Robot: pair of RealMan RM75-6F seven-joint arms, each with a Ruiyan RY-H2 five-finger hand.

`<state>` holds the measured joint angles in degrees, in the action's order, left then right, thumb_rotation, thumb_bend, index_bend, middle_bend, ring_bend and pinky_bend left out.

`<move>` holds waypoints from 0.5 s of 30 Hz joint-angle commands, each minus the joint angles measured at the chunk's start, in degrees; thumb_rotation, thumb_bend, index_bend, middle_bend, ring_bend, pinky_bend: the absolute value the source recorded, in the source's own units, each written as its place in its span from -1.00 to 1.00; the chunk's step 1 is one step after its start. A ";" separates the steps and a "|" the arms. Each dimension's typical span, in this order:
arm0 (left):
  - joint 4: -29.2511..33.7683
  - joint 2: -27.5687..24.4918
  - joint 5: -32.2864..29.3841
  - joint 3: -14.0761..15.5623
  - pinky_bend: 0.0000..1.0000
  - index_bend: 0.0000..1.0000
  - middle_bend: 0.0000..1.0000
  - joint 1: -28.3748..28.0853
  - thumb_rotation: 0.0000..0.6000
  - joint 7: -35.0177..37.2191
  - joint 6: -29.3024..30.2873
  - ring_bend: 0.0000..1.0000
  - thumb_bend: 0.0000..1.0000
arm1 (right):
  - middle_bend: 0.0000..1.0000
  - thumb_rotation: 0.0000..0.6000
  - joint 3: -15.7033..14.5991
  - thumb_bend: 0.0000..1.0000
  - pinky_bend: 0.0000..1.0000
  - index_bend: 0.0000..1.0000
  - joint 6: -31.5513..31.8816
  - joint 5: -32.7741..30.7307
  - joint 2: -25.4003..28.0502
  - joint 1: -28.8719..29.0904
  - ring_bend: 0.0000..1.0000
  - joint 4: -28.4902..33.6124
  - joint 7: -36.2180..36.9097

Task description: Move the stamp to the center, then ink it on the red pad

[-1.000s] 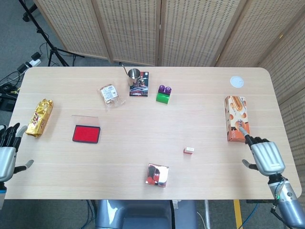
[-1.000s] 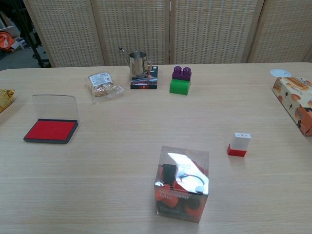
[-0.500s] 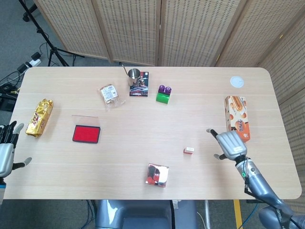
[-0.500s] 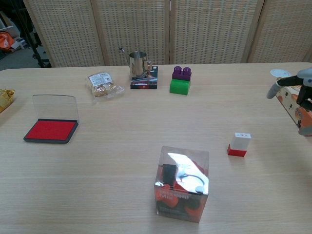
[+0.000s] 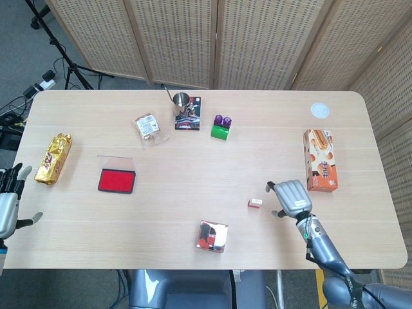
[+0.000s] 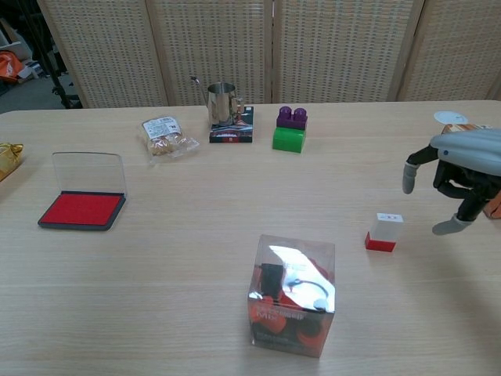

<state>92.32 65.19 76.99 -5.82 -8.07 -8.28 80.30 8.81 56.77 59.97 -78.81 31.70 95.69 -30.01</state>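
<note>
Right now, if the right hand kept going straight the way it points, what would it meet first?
Most likely the stamp: the right hand is open beside it, fingers toward it, nothing between. Height above the table is unclear.

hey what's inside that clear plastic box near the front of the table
The clear plastic box holds several red and black pieces, behind printing on the front. Glare off the top and front hides the rest, so what the pieces are cannot be told.

The right hand (image 5: pixel 293 196) is finished in a silver-grey shell across the back, with darker black fingers (image 6: pixel 409 178) tipped in pale grey. Behind it, a slim grey forearm is seen, marked by a small green light and dark cabling near the wrist. The left hand (image 5: pixel 8 206) is built alike, silver-backed with dark fingers.
</note>
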 commanded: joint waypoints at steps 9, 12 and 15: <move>0.22 -0.39 0.03 0.14 -1.00 -1.00 -1.00 -0.03 1.00 0.58 -0.14 -1.00 -1.00 | 0.76 1.00 -0.49 -0.62 1.00 -0.22 1.72 -5.17 -3.54 1.95 0.86 -0.68 -4.57; 0.21 -0.47 0.03 0.14 -1.00 -1.00 -1.00 -0.04 1.00 0.83 -0.12 -1.00 -1.00 | 0.76 1.00 -0.61 -0.55 1.00 -0.22 1.79 -6.34 -4.35 2.39 0.86 -0.91 -4.96; 0.16 -0.47 0.00 0.18 -1.00 -1.00 -1.00 -0.10 1.00 0.83 -0.22 -1.00 -1.00 | 0.76 1.00 -0.63 -0.53 1.00 -0.22 2.00 -7.45 -5.20 2.96 0.86 -1.15 -5.50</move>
<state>92.49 64.71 77.00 -5.65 -8.17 -7.44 80.09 8.20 58.67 52.81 -83.75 34.45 94.66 -35.30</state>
